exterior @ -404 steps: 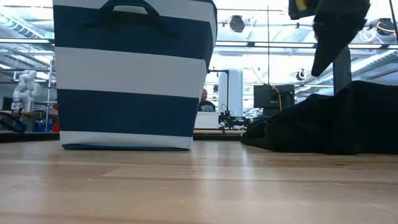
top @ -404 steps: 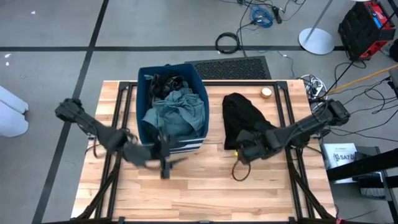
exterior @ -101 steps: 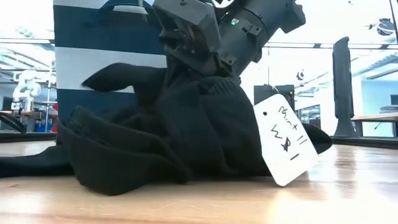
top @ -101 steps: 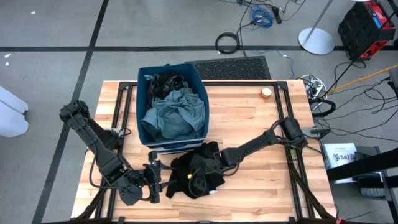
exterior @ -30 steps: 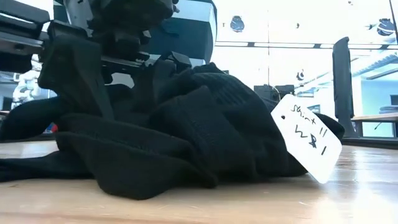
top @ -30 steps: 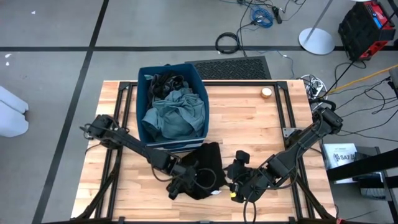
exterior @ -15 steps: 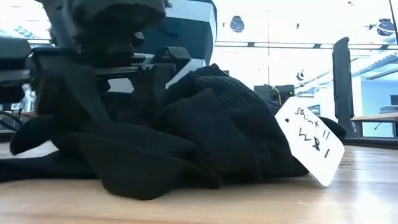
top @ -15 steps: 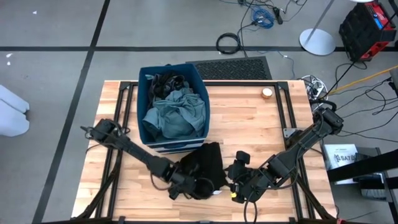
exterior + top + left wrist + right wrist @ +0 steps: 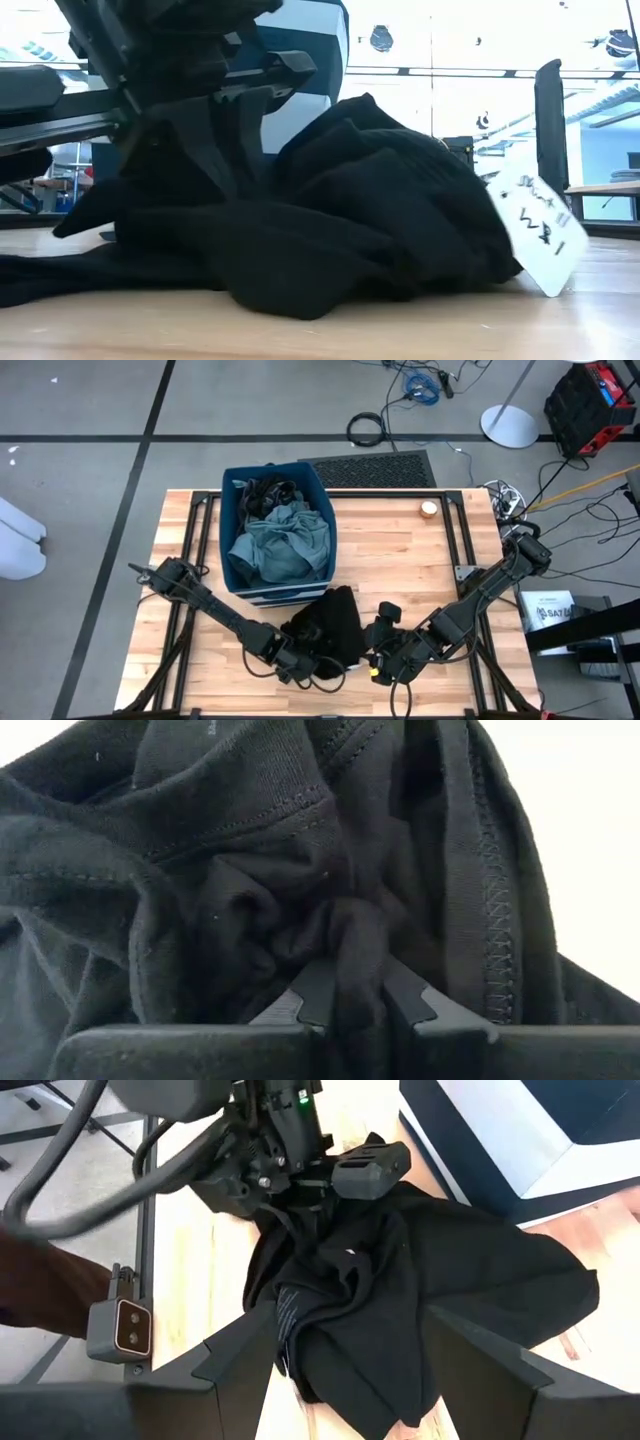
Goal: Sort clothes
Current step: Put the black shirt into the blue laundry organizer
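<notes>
Near the front edge of the wooden surface (image 9: 400, 560), the left pincer (image 9: 312, 663) is pressed together on a fold of the black garment (image 9: 338, 625), its fingertips (image 9: 318, 992) pinching bunched cloth between them. A white tag (image 9: 540, 238) hangs off the garment's right side. Just to the right, the right pincer (image 9: 380, 657) hovers beside the heap, partly open and holding nothing. Farther back stands the navy bin (image 9: 234, 575), with a grey-green garment (image 9: 285, 542) and dark clothes (image 9: 265, 495) inside.
</notes>
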